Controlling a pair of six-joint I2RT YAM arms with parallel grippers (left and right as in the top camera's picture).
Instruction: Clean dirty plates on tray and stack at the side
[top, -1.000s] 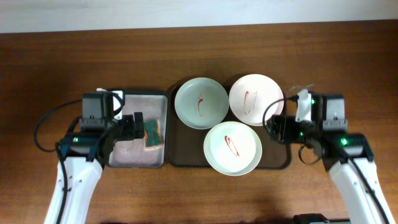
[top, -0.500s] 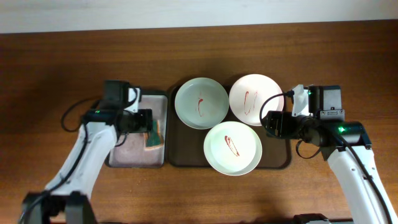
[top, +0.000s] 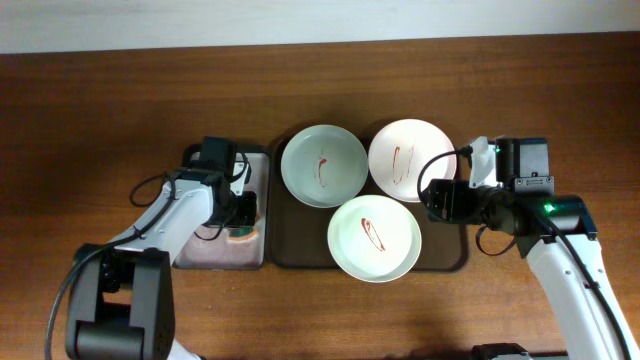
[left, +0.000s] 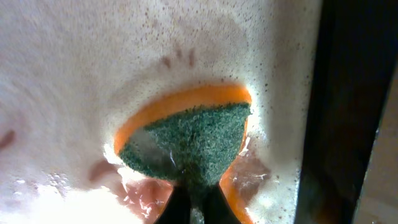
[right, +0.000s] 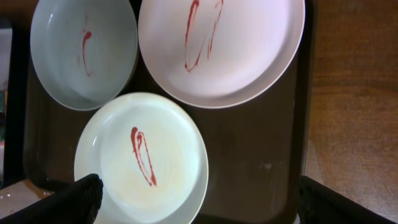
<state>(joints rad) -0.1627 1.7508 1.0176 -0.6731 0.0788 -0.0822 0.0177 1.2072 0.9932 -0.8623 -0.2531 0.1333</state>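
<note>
Three plates lie on the dark brown tray (top: 297, 238), each with a red sauce smear: a mint-green plate (top: 323, 165), a pinkish-white plate (top: 411, 160) and a white plate (top: 373, 237). My left gripper (top: 243, 212) is down in the small tray beside it. It is shut on a green and orange sponge (left: 186, 140), whose scouring side bulges up between the black fingers (left: 178, 210). My right gripper (top: 437, 200) hangs open over the brown tray's right side (right: 261, 162), holding nothing. The right wrist view shows the white plate (right: 149, 162), the mint-green plate (right: 74, 56) and the pinkish-white plate (right: 236, 56).
The small narrow tray (top: 215, 250) with a pale, foamy wet bottom (left: 93, 62) sits against the left side of the brown tray. Bare wooden table (top: 120, 90) surrounds both trays. A pale wall strip (top: 320, 20) runs along the far edge.
My left arm swung right over the small tray, dropped onto the sponge and shut on it. My right gripper edged left towards the plates early on, then stayed still and open.
</note>
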